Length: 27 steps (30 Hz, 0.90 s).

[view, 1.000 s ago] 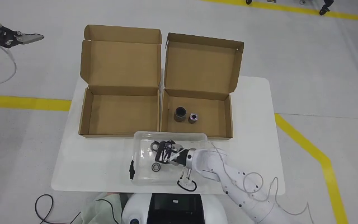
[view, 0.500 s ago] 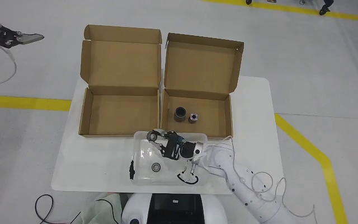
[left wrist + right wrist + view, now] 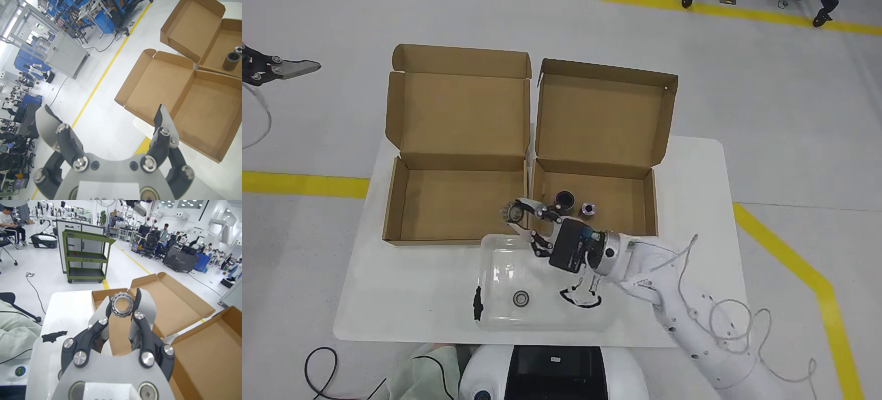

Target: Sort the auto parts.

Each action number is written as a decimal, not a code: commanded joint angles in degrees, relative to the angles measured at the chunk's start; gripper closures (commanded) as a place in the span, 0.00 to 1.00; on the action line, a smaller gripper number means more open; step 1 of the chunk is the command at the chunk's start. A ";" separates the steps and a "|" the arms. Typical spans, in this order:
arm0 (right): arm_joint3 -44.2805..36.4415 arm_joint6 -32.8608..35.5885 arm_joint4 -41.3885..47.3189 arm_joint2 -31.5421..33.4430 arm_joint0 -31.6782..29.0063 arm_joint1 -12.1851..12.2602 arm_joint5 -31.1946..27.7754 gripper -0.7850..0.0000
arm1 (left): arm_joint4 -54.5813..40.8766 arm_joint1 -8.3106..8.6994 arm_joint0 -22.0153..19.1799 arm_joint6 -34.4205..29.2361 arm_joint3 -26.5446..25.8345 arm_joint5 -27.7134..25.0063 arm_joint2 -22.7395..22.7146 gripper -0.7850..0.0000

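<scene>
Steel bearing [image 3: 122, 306] is pinched by its outer rim in the right gripper [image 3: 122, 303], jaws closed on either side and the bore left clear. That hold looks chosen so the ring can drop flat when the fingers part. It hangs just past the far edge of the tray [image 3: 485, 270], over the spot where the near corners of the left box [image 3: 452, 205] and right box [image 3: 627, 205] meet.

The right box already holds a dark sleeve [image 3: 564, 197] and a small collar [image 3: 588, 208], while the left box has nothing in it. I judge this bearing is meant for the left box, to start a group of its own kind. A smaller bearing [image 3: 522, 297] waits in the tray, so the sorting is only partly done.

The left gripper [image 3: 103, 108] has its jaws wide apart and holds nothing. It is parked far left, well off the table [image 3: 692, 200], probably to keep clear of the working arm.
</scene>
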 commanded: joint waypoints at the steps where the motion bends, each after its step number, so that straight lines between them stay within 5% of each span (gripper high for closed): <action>1: -1.72 0.89 0.23 0.63 0.16 0.09 -0.24 1.00 | 0.00 0.00 0.00 0.00 0.00 0.00 0.00 0.00; 17: -10.00 9.07 3.40 1.27 4.96 -0.56 0.23 1.00 | 0.00 0.00 0.00 0.00 0.00 0.00 0.00 0.00; 27: -10.33 8.18 3.27 0.40 7.20 -1.19 1.72 1.00 | 0.00 0.00 0.00 0.00 0.00 0.00 0.00 0.00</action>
